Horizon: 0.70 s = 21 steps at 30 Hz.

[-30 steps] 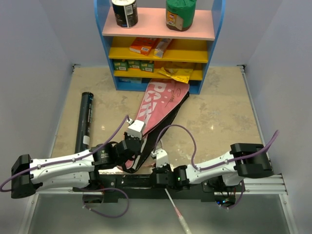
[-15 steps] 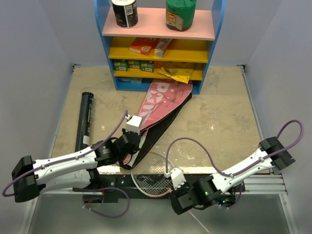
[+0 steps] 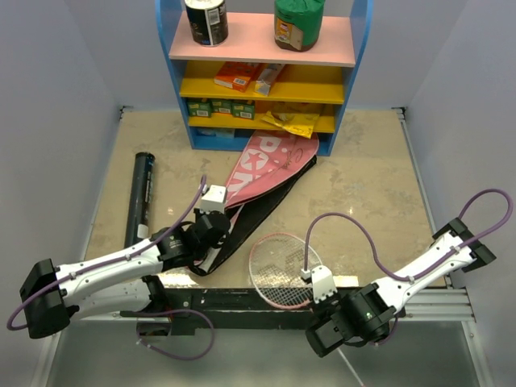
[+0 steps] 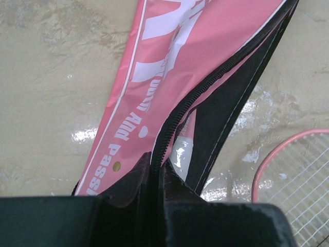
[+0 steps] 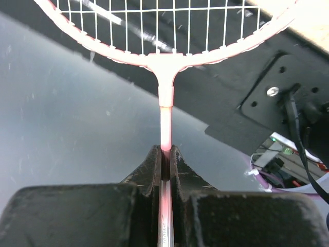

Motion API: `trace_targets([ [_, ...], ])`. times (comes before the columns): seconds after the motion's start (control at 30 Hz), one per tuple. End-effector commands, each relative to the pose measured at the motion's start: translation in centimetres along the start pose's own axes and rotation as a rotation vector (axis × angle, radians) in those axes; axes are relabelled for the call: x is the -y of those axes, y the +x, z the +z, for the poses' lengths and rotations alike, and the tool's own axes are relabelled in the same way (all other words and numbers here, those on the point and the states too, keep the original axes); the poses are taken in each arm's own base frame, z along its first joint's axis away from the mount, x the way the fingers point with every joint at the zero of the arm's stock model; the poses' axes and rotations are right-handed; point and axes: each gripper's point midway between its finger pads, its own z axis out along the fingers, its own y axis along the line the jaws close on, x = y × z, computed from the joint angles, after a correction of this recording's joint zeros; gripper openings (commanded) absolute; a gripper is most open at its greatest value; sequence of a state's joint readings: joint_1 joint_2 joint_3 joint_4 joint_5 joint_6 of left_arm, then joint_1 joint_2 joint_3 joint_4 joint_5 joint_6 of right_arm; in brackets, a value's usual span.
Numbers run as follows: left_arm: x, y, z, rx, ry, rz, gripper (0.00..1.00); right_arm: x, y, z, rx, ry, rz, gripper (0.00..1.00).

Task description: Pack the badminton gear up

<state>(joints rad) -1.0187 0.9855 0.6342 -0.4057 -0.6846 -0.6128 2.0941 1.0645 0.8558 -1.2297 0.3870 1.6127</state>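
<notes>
The pink bag (image 3: pixel 270 161) with white lettering lies slanted in front of the shelf, its black zipper side gaping open. My left gripper (image 3: pixel 211 235) is shut on the bag's zipper edge (image 4: pixel 169 128) near the narrow end, fingertips together (image 4: pixel 159 172). A pale glossy thing (image 4: pixel 182 152) shows inside the opening. A pink-framed racket (image 3: pixel 280 268) is right of the bag, its head (image 4: pixel 298 180) held above the table's near edge. My right gripper (image 3: pixel 316 321) is shut on the racket's shaft (image 5: pixel 165 123) just below the head (image 5: pixel 169 31). The black tube (image 3: pixel 141 197) lies at the left.
A blue and yellow shelf unit (image 3: pixel 334 141) with boxes, packets and jars stands at the back, the bag's wide end touching its foot. Grey walls close in left and right. The black mounting rail (image 3: pixel 210 302) runs along the near edge.
My right gripper has carried the racket to the right, its head now above the table beside the bag. The left gripper has shifted slightly back, still holding the bag's edge.
</notes>
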Motion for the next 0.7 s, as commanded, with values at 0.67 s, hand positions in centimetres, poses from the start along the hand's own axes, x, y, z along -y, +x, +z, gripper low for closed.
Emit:
trace_targets([
  [0.67, 5.0, 1.7, -1.8, 0.005, 0.254, -0.146, 0.0, -3.5, -12.3, 2.3, 0.343, -0.043, 0.351, 0.0],
])
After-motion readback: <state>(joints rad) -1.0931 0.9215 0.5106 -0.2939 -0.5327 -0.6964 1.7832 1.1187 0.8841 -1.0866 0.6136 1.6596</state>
